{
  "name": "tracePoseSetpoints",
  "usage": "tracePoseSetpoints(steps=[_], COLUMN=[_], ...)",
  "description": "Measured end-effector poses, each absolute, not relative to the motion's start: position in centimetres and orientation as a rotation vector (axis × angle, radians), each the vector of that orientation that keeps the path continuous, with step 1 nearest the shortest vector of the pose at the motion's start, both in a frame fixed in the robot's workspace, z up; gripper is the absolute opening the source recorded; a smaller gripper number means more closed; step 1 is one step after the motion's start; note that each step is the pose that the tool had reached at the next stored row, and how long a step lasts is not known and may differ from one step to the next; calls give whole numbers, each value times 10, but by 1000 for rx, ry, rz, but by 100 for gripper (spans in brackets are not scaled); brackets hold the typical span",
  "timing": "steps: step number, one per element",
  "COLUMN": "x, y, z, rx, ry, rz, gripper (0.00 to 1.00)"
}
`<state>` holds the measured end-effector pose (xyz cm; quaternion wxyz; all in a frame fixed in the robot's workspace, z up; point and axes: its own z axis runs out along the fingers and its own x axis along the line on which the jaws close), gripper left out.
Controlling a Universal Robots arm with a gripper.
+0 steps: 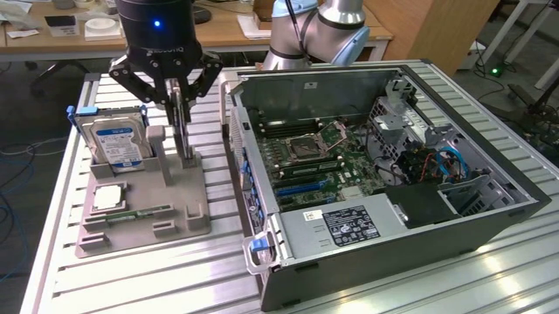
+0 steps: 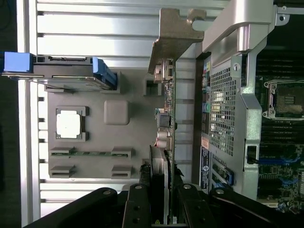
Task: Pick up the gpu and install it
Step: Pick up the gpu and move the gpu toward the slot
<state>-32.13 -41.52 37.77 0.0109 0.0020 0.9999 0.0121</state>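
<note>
1 computer case (image 1: 393,261) fills the right and centre of the exterior frame, side panel off, with 1 motherboard (image 1: 315,163) exposed inside. It sits on 1 slatted metal table (image 1: 131,281). 1 grey fixture tray (image 1: 166,196) lies at left-centre of the frame, just beside the case and parallel to its near wall. 1 arm with 1 gripper (image 1: 179,111) hangs over the tray's upper-right part, at upper left of the frame. The jaws are clamped on the top of the gpu (image 1: 182,140), 1 finger on each flat face. The relation that matters: the gpu sits directly below the gripper, long axis close to upright, edge-on to the exterior camera. Its lower end reaches down to the tray, and I can't tell whether it touches or has cleared. In the wrist view the silvery bracket sits at the card's far end from the fingers. The case opening lies to the frame-right of the card, near it but apart. The other tray parts look untouched: 1 hard drive (image 1: 118,140) standing upright at left, 1 square processor chip (image 1: 107,198) lying flat below it, and 1 memory stick (image 1: 140,214) lying flat lower down.
</note>
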Motion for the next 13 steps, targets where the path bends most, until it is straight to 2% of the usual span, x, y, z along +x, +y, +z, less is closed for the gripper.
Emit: tracePoseSetpoints(steps=[13], x=[-321], y=[-415], z=[390], rx=[6], ry=[3120], rz=[38], gripper=[27])
